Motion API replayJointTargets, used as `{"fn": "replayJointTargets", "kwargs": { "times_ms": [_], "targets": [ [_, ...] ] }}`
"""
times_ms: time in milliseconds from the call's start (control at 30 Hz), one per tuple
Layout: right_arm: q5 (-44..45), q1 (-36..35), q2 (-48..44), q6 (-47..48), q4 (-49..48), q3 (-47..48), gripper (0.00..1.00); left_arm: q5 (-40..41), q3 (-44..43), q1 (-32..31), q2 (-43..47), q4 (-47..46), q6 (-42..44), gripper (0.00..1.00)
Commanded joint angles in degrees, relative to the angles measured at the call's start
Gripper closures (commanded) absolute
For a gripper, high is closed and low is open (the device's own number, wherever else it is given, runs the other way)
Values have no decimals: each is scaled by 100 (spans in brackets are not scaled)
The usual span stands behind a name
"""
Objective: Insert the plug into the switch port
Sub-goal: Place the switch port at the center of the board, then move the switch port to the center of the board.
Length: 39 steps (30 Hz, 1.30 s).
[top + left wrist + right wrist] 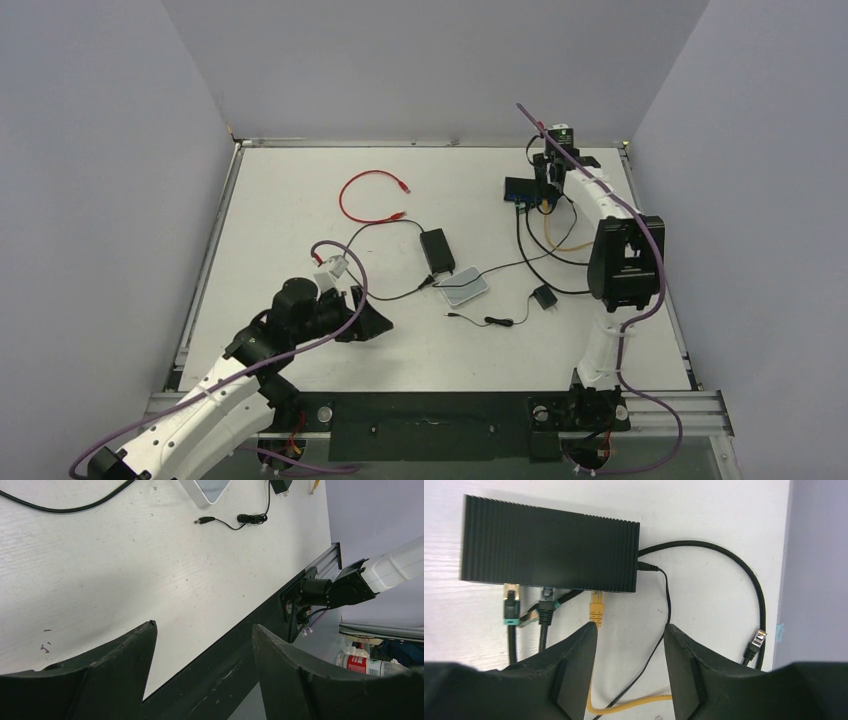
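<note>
Right gripper (630, 636) hangs low before the near face of the switch (549, 545), a flat black ribbed box in the upper left of the wrist frame; its jaws are spread and hold nothing; the yellow plug (596, 611) stands just off the tip of the finger on the frame's left, its clear head in the switch port (596, 593), though how deep it sits cannot be told. A thin black lead (668, 611) runs down from the box's right end and passes between the fingers; a green-booted plug (511, 606) and a black plug (546, 609) fill two ports further left along the same face.

Left gripper (203, 625) hovers over bare tabletop at lower left of the overhead frame, well apart from the switch; its jaws are likewise spread wide, nothing between them.

The table (300, 200) is white, scuffed and framed in metal rail; plain pale grey walls (430, 60) close it in on three sides; seen from above, the switch lies at the upper right. A loose red cable (352, 196) curls at upper centre; a black adapter brick (437, 250) and a light grey pad (463, 287) lie mid-table, just beside each other. Beyond the table edge, lower right of the left wrist frame, lies a red-labelled bottle (367, 664).
</note>
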<state>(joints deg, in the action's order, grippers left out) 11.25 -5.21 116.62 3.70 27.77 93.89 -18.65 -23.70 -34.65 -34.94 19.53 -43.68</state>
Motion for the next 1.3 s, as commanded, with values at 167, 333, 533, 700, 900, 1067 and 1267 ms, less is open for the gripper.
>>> {"fn": "replayJointTargets", "kwargs": {
  "times_ms": [167,333,533,700,900,1067,1267],
  "targets": [
    [-516,-314,-1938,-665,-632,-645,48,176,-183,64,318,-25,-3,32],
    [-965,-798,-2716,-586,-356,-1229,48,229,-153,74,468,55,-57,32],
    [-361,-2019,-3501,41,-157,-2033,48,327,-66,82,605,75,-182,32],
    [-413,-2853,-4301,-50,22,-2695,49,331,-56,90,680,145,-189,32],
    [-518,-3561,-4795,-655,104,-3504,52,304,14,101,860,238,-232,32],
    [-493,-3846,-4847,-1271,132,-4185,58,272,89,100,924,270,-230,32],
    [-877,-3929,-4625,-1751,-332,-4704,67,221,150,108,835,165,-226,32]
  ]
}}
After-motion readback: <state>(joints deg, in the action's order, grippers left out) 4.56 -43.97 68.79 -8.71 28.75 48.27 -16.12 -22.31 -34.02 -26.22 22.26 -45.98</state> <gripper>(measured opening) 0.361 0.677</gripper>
